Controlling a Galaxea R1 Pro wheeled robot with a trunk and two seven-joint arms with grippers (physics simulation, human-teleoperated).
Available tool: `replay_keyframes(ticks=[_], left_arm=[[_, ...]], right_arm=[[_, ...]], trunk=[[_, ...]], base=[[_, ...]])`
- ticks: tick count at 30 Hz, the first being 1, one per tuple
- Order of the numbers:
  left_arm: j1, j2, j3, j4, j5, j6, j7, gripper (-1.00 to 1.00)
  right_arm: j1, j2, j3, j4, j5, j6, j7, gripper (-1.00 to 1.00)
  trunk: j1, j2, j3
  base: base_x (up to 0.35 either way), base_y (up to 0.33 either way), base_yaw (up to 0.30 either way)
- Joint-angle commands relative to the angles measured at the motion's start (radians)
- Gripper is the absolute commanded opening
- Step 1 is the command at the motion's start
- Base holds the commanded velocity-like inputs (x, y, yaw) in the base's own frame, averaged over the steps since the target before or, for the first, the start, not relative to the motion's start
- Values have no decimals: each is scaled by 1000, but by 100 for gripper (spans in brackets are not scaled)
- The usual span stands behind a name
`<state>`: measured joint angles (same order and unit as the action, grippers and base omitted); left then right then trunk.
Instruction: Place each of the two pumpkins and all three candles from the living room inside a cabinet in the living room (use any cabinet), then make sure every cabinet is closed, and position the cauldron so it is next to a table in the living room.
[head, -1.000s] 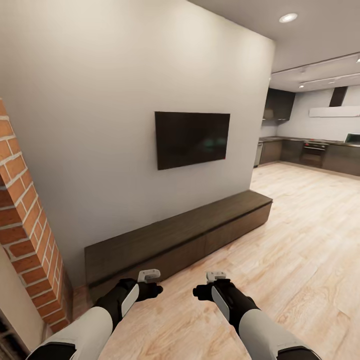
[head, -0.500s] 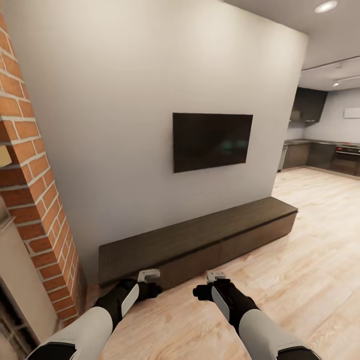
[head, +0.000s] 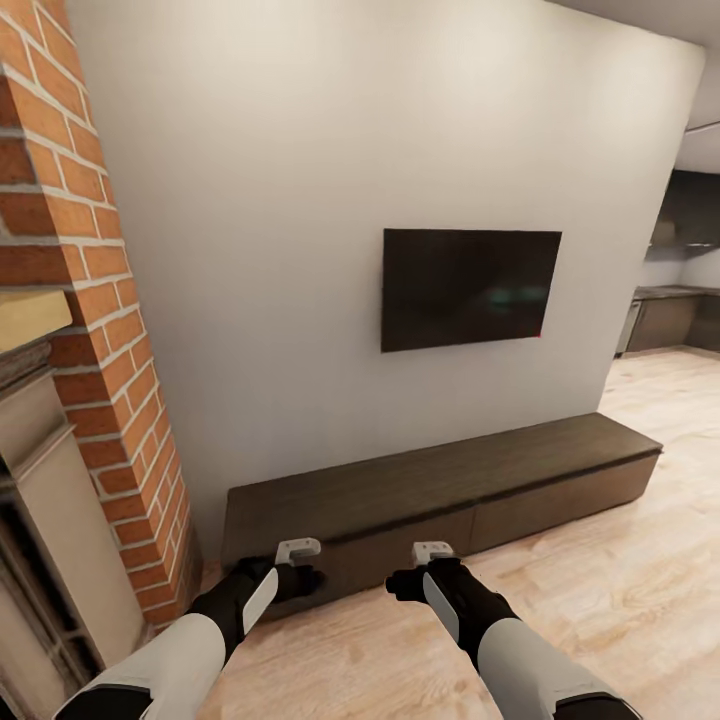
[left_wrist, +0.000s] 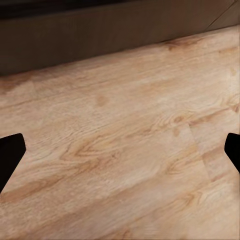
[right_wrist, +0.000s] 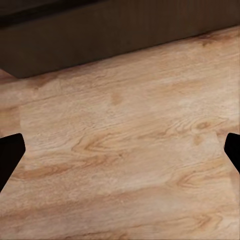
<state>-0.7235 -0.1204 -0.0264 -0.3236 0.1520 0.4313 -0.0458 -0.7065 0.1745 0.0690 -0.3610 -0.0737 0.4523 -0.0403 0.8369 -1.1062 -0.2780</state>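
Looks like early days: cabinet low against the wall under the TV, drawer fronts all shut, no pumpkins, candles or cauldron around, left gripper and right gripper spread wide, holding nothing over the floor.

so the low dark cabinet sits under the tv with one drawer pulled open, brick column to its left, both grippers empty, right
Not quite: no drawer is open. In the head view the cabinet shows flush, shut fronts. The rest stands: it sits under the TV, the brick column is to its left, and the left gripper and right gripper have wide-apart jaws with bare floor between them.
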Motion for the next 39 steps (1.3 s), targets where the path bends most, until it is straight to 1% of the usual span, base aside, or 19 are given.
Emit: replay_keyframes(ticks=[1,7,17,33,39], left_arm=[[0,0,-3,-2,9,5,1,100],[-1,0,-3,-2,9,4,2,100],[0,0,-3,-2,9,2,3,100],[0,1,-5,-2,11,-5,7,100],[0,1,-7,-2,10,-4,8,100]], right_arm=[[0,0,3,-2,-8,5,-4,100],[0,0,3,-2,-8,5,-4,100],[0,0,3,-2,-8,5,-4,100],[0,0,3,-2,-8,5,-4,100],[0,0,2,-2,-8,5,-4,100]], trunk=[[0,-1,-1],[0,-1,0],[0,-1,0],[0,-1,0],[0,-1,0]], base=[[133,-140,215],[92,-132,106],[13,-188,66],[83,-118,259],[20,-130,89]])
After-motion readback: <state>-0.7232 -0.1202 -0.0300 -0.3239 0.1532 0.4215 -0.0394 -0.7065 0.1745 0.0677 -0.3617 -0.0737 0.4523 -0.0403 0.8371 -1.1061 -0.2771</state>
